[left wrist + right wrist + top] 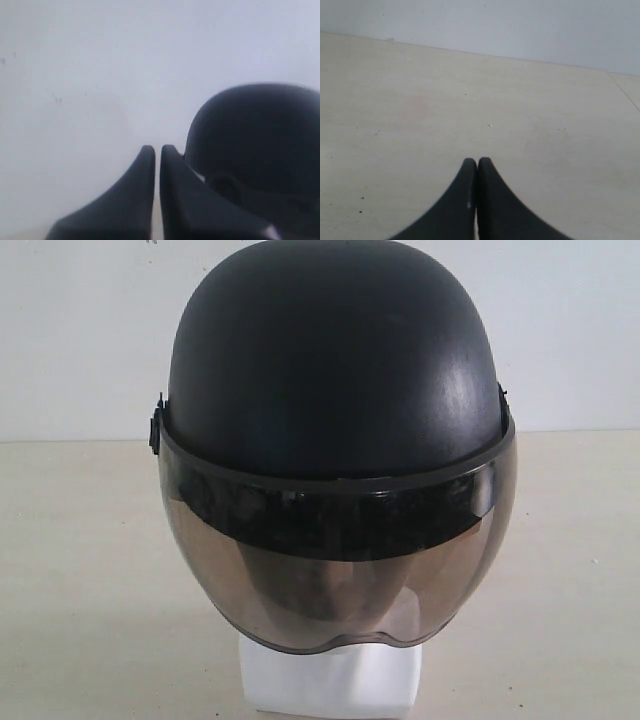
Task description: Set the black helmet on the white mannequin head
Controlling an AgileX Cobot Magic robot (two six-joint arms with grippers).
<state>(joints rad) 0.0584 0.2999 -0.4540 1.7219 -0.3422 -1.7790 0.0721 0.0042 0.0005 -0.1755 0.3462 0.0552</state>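
Black helmet (pixel 335 360) sits centre frame in the exterior view, seated down over the white mannequin head (pixel 330 680). Only the head's white base shows, at lower centre below the smoky visor (pixel 340 580); a face shape is dim behind the tint. Helmet looks level, visor facing the camera. Judgement: placing step done, task at or near its end. Next move calls only for keeping the arms clear without nudging the shell. Left gripper (pixel 157 150) has fingers drawn nearly together, nothing between them, tips just beside the helmet's side; contact cannot be told. Right gripper (pixel 477 162) is closed tight and empty, well apart from the helmet, over bare table (pixel 420 125). Table pale beige, faintly speckled. Plain white wall (pixel 80 330) behind.
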